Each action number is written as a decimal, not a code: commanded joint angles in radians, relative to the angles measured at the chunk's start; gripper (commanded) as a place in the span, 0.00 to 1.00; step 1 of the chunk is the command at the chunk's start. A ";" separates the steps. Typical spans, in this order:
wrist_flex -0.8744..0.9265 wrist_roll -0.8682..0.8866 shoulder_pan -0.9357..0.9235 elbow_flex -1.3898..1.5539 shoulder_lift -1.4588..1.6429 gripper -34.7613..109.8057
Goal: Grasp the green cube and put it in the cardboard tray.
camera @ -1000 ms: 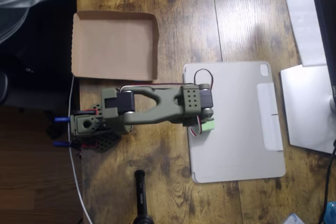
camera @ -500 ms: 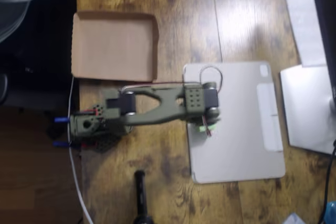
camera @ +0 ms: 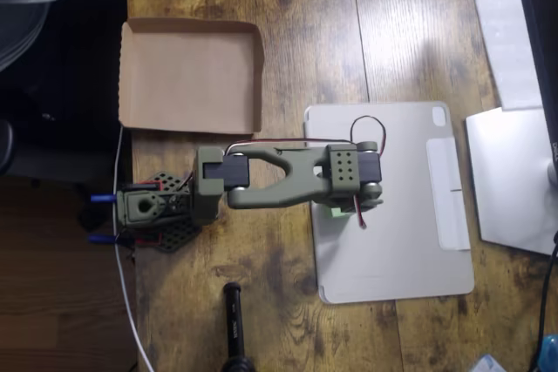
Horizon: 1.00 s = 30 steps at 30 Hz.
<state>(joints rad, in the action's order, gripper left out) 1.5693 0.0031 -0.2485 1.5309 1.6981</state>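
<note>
Across the wooden table (camera: 288, 32), nothing large has been shifted over the last second. The grey tablet cover (camera: 410, 241) is found at the same spot on the right. The cardboard tray (camera: 126, 76) is seen unmoved at the upper left, with nothing in it.

What has changed is the olive-green arm (camera: 279, 185). It has been stretched further to the right in the overhead view, so that its wrist block (camera: 353, 167) is now carried well over the cover rather than at the cover's left edge. The upper joint near the base has likewise been swung rightward.

The gripper (camera: 366, 196) is tucked under that wrist block. Whether its jaws are apart, together or clamped on anything cannot be told from above.

The green cube (camera: 336, 211) is left on the tablet cover, well apart from the tray. A second ago it was plainly seen at the lower right of the wrist. Now only a thin bright sliver is shown at the lower edge of the arm, the rest being covered. Its place on the cover appears scarcely altered, so it is judged not to have been lifted yet.

The reach is therefore taken as a settling of the tool over or around the cube. The grasp is judged to be in hand, with the carry to the tray not yet begun.
</note>
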 commanded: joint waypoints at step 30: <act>-0.249 -0.055 0.015 0.207 0.094 0.40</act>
<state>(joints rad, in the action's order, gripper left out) 1.3223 -0.0261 -0.2148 1.7349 1.7273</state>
